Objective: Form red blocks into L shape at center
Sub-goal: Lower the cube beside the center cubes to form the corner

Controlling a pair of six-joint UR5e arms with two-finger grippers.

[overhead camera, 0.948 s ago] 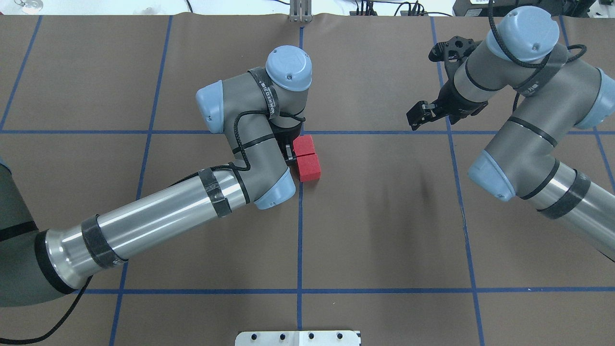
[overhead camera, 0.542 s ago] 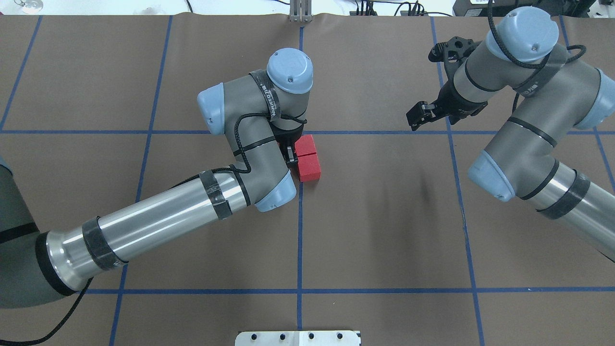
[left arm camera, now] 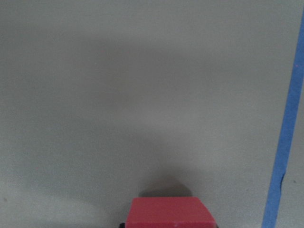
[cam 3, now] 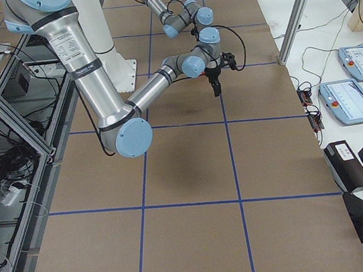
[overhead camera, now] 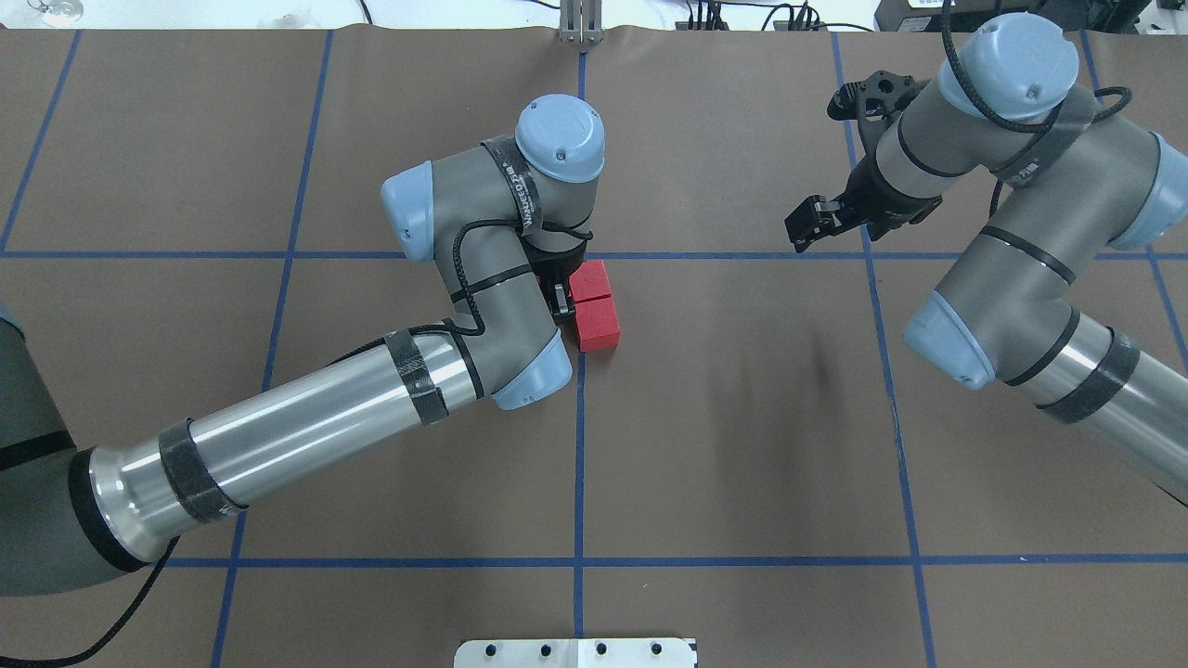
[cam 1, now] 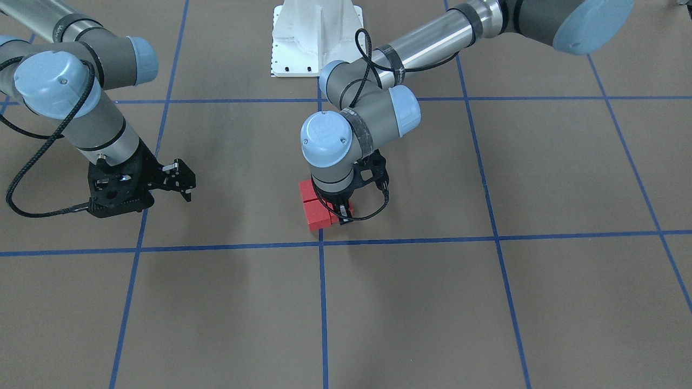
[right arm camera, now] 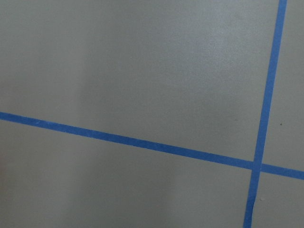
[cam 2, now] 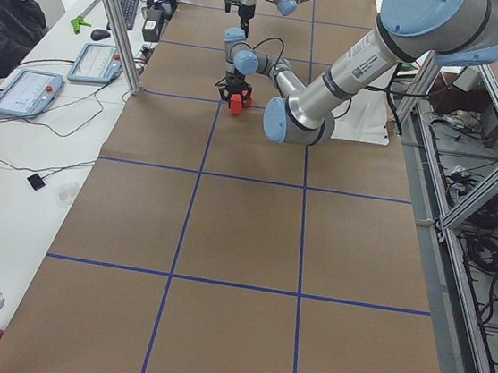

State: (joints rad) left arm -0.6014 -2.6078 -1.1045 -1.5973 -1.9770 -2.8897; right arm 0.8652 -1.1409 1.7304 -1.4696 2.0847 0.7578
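Two red blocks (overhead camera: pixel 594 306) lie touching in a short row just on the robot's side of the center (overhead camera: pixel 581 255), a blue tape crossing. In the front view they show as a pair (cam 1: pixel 313 208) above the center (cam 1: pixel 320 244). My left gripper (cam 1: pixel 342 215) points straight down beside them, shut on a third red block (left arm camera: pixel 171 211) whose edge (cam 1: pixel 349 207) peeks out by the fingers. The left wrist hides most of that block from overhead. My right gripper (overhead camera: pixel 807 223) hovers open and empty far to the right, over another tape crossing.
The white robot base plate (cam 1: pixel 316 38) sits at the near edge of the brown gridded surface. A person (cam 2: pixel 7 15) sits beside tablets (cam 2: pixel 26 94) on the side bench. A metal post (overhead camera: pixel 580 23) stands at the far table edge.
The left wrist has shifted very slightly right and toward the robot next to the two resting blocks. The blocks and the right arm have stayed put.
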